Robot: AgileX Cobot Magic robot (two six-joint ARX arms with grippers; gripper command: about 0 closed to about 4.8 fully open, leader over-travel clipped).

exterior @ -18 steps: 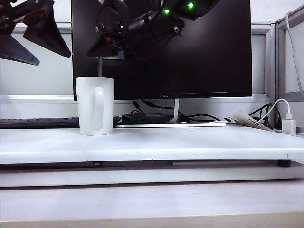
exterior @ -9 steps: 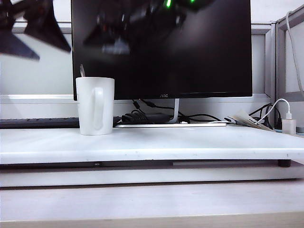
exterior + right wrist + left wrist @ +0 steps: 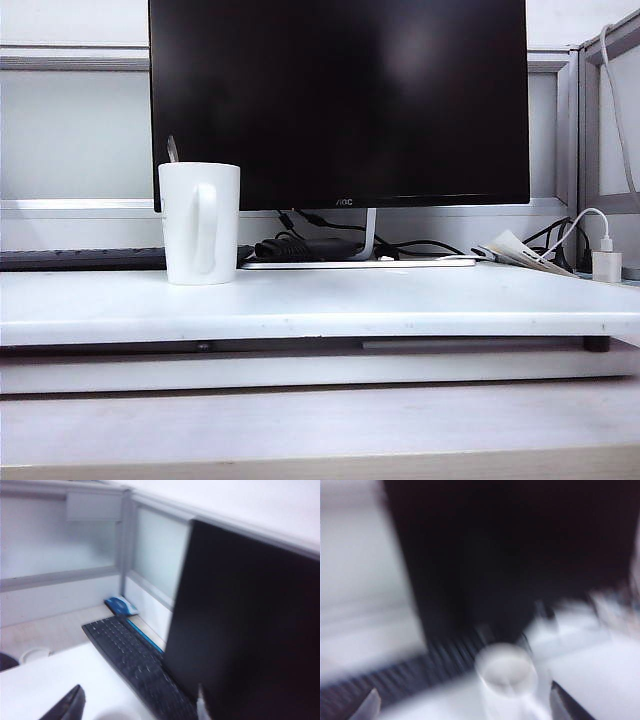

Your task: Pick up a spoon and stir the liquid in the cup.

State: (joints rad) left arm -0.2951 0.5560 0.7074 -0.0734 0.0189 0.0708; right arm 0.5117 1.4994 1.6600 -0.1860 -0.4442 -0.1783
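Setting: white table (image 3: 400, 300) carrying a black monitor (image 3: 340, 100) along its back edge.
Cup: tall white ceramic mug (image 3: 199, 222) near the back-left corner, loop handle facing the front edge; heavy, fragile.
Spoon: slim grey metal handle end (image 3: 172, 148) poking above the rim; stiff, slippery; pinch the handle.
Left gripper (image 3: 460, 706): above the mug, jaws spread, empty.
Right gripper (image 3: 135, 702): high above the table, jaws apart, empty.

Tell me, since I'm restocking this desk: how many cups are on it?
1. The white cup stands at the desk's left, in front of the monitor's left edge, a spoon handle poking out. The monitor could hide others.
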